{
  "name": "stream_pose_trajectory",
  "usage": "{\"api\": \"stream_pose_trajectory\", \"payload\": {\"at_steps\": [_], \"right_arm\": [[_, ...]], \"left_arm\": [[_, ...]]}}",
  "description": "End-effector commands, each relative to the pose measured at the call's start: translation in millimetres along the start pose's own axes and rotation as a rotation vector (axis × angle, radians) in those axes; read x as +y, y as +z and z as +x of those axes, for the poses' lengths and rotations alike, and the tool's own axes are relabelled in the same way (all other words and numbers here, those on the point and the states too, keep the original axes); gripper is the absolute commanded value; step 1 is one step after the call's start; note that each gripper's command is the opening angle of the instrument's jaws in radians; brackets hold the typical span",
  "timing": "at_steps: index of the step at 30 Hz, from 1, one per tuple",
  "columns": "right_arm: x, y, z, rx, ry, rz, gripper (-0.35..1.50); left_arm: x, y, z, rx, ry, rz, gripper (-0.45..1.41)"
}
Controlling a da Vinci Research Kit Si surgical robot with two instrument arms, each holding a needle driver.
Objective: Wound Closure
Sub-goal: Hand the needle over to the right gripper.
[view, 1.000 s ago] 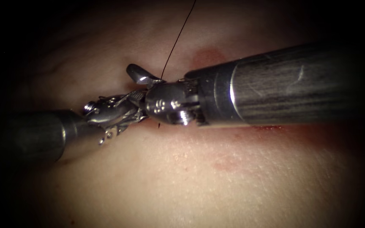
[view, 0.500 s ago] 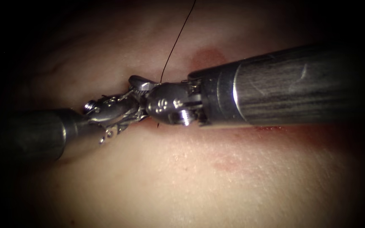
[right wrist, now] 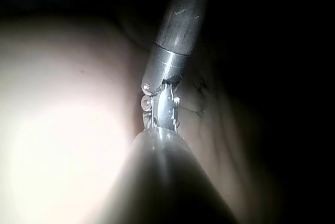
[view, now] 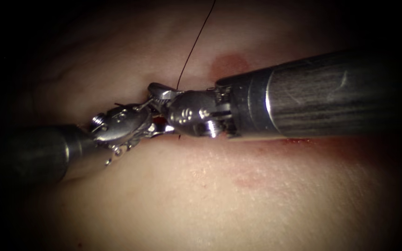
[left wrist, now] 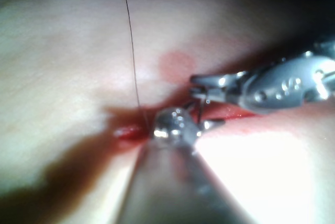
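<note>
The two tools meet tip to tip over the cut [left wrist: 128, 131] in the tissue [view: 210, 200]. My right tool [view: 157, 90] comes in from the right, jaws shut on the needle [left wrist: 200, 110]. A short, thin stretch of the needle shows just below them; how far along its curve I cannot tell, nor whether it is in the tissue. My left tool [view: 158, 122] comes from the left, its jaws parted around that spot and holding nothing. The dark thread [view: 196, 39] runs from above down to the meeting point, and reaches the cut beside the left tool [left wrist: 207, 116].
Red fluid lines the cut under the right tool's shaft [view: 294, 140]. A reddish patch [view: 229, 62] marks the tissue beyond the cut and a fainter one [view: 250, 179] lies nearer. The right shaft [view: 331, 95] covers much of the cut's right half.
The right tool's jaws, open a second ago, closed on the needle. The left tool's jaws then opened. The right tool has drawn slightly to the right.
</note>
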Motion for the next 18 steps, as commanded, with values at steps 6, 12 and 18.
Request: {"api": "stream_pose_trajectory", "payload": {"at_steps": [6, 12, 18], "right_arm": [[0.4, 0.4, -0.8, 0.057, 0.043, 0.006, -0.35], [1.9, 0.0, -3.4, 0.118, 0.144, 0.051, -0.35], [2.5, -0.1, -6.1, 0.15, 0.269, 0.007, -0.35]], "left_arm": [[0.3, 0.3, -0.4, -0.001, 0.053, -0.022, 0.61], [0.7, -0.5, -0.5, -0.002, 0.086, -0.07, 0.61], [1.5, -1.4, -0.6, -0.003, 0.114, -0.126, 0.6]]}}
